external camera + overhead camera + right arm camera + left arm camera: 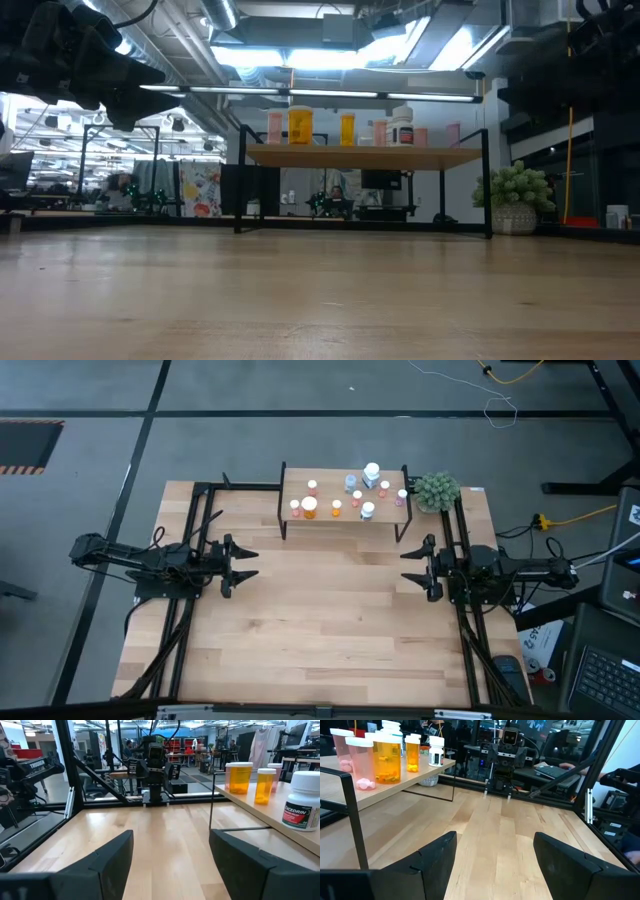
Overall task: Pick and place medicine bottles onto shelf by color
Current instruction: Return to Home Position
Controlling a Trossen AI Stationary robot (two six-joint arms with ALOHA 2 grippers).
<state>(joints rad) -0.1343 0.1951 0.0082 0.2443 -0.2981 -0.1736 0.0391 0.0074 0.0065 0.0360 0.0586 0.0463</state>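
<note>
Bottles (309,508) stood together on the shelf (296,478) at the far edge of the surface (330,630); none lay on the wood below. Left gripper (245,563) hung at the left side and right gripper (408,568) at the right, facing each other. Both had fingers spread wide and held nothing. Homing looked close to done. Best finish, by my reading: slow, level settling, arms kept low and well apart from the shelf legs, with no swing toward the bottles.
</note>
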